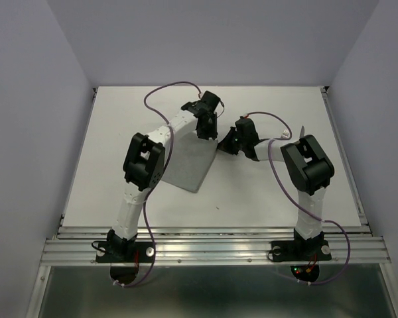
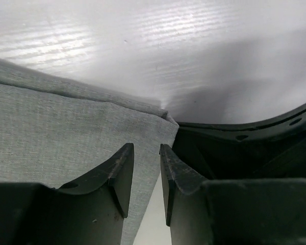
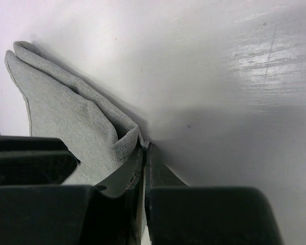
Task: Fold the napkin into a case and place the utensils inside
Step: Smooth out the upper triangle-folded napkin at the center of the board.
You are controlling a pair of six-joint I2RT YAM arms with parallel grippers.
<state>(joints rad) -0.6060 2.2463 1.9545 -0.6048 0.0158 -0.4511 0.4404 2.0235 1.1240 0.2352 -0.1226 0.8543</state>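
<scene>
Pinching a folded corner of the grey napkin (image 3: 76, 117), the right gripper (image 3: 145, 149) is closed; the left gripper (image 2: 147, 155) hangs over its edge, jaws narrowly parted.

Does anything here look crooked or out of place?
The napkin lies askew, its edges slanting against those of the table. At its far right corner the folded layers gape where the right arm's jaws pinch them. Nothing looks spilled or damaged.

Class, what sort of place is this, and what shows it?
Probably a robotics lab cell: plain walls enclosing a white table, left arm and right arm bolted to a metal rail.
</scene>
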